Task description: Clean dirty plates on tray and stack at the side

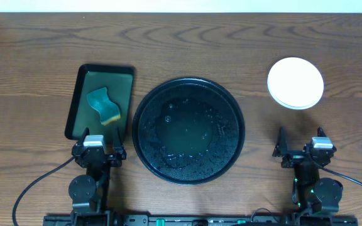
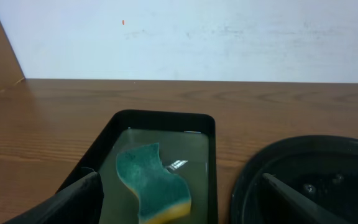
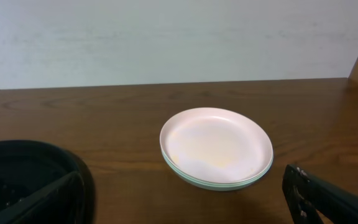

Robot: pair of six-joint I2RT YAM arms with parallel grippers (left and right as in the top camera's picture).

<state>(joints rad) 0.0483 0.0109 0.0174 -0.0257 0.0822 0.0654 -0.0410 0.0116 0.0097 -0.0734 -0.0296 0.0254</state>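
Evidently done with, the plates [image 1: 295, 83] sat in a single stack on the counter [image 1: 36, 44] at the far right. The white one lay on top and pale green rims showed beneath it, in the side spot the job called for. Seen from the right wrist, the top plate looked clean. A faint warm tint on its near side could have been light or residue; it was not possible to tell.

Well apart from the stack, the tray [image 1: 188, 130] lay at the centre with no plate on it. It carried only beads and a film of water, which suggested it had served as the washing place.

Just to its left, a smaller dark green tray [image 1: 115, 85] held a shallow pool. The sponge [image 1: 104, 105] lay in it, green face up over a yellow base, within easy reach of the left arm and touched by nothing.

Both hands hung low at the near edge of the counter, spread wide and holding nothing. The left hand [image 1: 100, 141] was just short of the green tray's near end. The right hand [image 1: 300, 141] was on the near side of the stack, clear of it. By the look of things, little or nothing of the job remained.
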